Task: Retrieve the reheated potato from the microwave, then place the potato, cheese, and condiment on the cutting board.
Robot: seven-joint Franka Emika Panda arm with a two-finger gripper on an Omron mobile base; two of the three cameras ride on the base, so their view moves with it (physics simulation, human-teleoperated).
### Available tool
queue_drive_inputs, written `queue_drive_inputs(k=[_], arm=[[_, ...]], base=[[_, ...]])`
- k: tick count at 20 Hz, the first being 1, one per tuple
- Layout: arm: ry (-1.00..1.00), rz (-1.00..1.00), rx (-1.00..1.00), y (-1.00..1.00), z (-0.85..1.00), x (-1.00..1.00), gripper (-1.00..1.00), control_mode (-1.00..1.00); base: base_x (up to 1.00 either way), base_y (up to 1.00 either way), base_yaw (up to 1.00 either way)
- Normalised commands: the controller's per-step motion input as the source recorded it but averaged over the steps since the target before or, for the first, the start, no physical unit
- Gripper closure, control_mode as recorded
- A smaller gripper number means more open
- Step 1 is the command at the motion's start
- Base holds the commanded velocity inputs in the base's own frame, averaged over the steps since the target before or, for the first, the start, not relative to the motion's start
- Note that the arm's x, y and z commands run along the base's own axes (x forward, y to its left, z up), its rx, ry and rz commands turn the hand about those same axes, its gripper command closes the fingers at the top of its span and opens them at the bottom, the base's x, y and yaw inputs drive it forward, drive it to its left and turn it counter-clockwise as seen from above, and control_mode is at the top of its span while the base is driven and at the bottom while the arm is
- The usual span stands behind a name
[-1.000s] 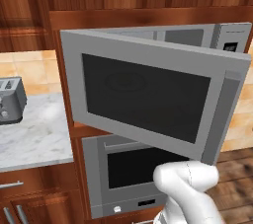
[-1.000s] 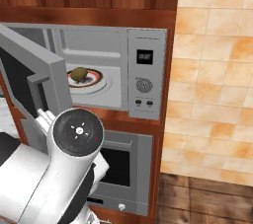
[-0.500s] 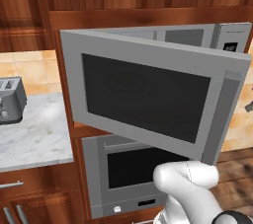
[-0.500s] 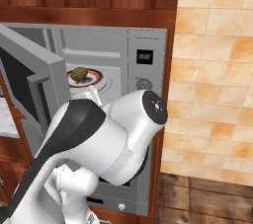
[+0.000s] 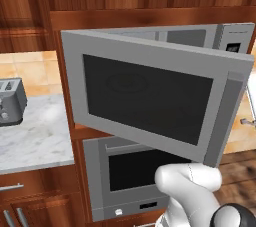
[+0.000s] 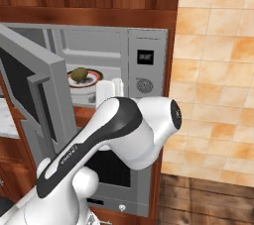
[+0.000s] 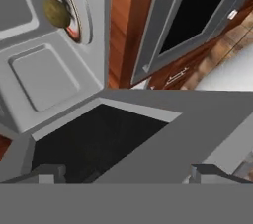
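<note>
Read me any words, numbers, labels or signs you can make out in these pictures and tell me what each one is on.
No text here can be read.
The dark display on the microwave: faint marks, too blurred to read.
The dial beneath it: no legible markings.
Small marks printed on the robot arm: too small to read.
The oven front and the toaster: no visible lettering.

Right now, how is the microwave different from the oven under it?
The microwave has its door swung wide open, while the oven below is shut. Inside the microwave sits the potato on a plate; the oven's dark window shows nothing inside. The microwave has a display and dial on its right side; the oven has a bar handle across its top. Both are silver-grey with dark windows.
</note>
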Motion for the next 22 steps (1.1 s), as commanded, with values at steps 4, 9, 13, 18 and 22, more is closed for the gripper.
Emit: queue_drive_inputs(k=[4,9,13,18,22], arm=[[0.11,-0.03,0.17,0.14,0.00,0.34,-1.00,-1.00],[0.02,0.01,0.11,0.26,-0.01,0.02,-1.00,-1.00],[0.00,0.04,0.06,0.31,0.00,-0.06,-1.00,-1.00],[0.05,0.14,0.04,0.27,0.00,-0.29,-1.00,-1.00],[0.09,0.21,0.02,0.26,0.00,-0.47,-1.00,-1.00]], base=[[0.00,0.00,0.00],[0.00,0.00,0.00],[0.00,0.00,0.00],[0.00,0.00,0.00],[0.00,0.00,0.00]])
